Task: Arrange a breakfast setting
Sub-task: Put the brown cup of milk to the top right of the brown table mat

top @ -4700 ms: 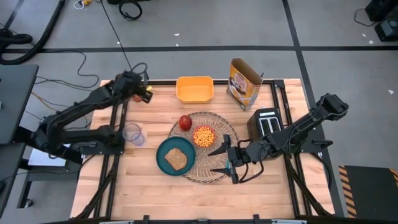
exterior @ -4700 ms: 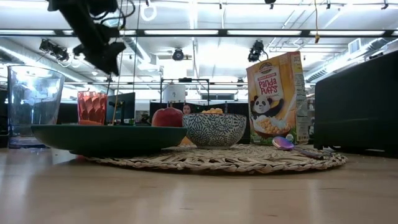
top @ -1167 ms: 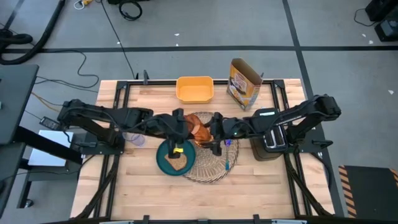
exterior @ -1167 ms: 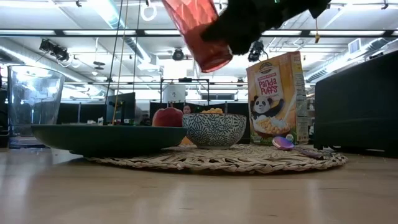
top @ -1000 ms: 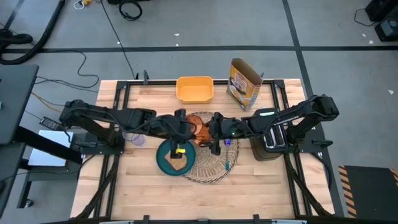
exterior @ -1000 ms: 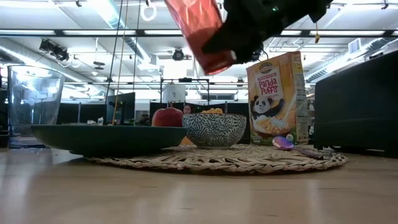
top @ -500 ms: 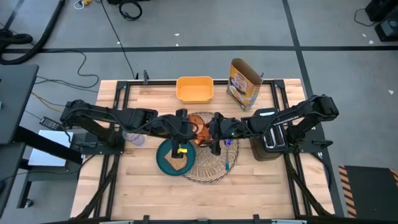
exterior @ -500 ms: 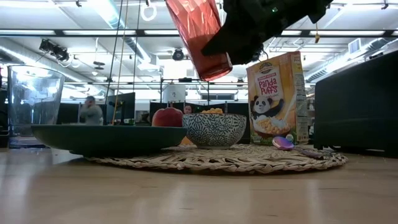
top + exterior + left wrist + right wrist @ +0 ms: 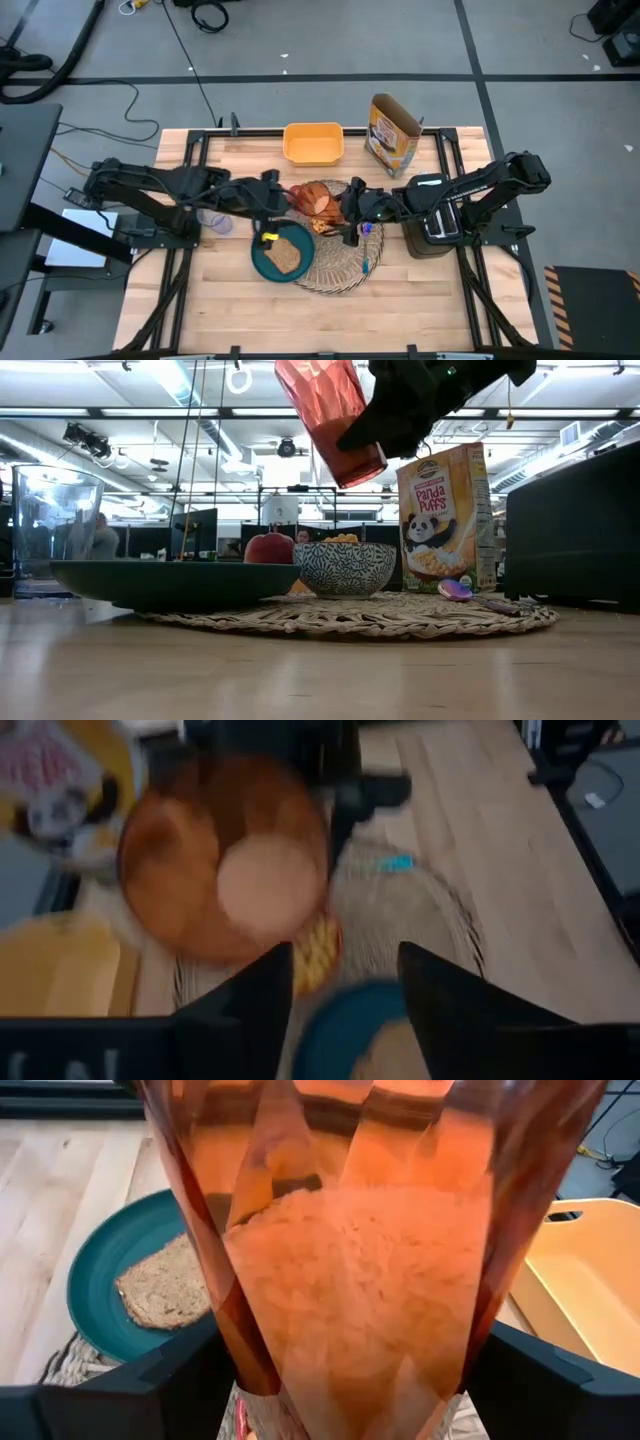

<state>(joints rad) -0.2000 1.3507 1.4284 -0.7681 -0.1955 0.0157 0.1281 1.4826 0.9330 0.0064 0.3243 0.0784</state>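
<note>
Now orange cup tilted (mouth up) in right hand.

Bright, even light from ceiling strip lamps. Soft shadows on counter. Left wrist view motion-blurred throughout. Cup close against right wrist lens, out of focus, glowing.

Left wrist view. The left end effector shows two dark fingers standing apart, nothing between them. Ahead, the orange translucent cup faces mouth-on, a dark arm behind it. Beyond lie the woven placemat, teal plate and wooden surface.
</note>
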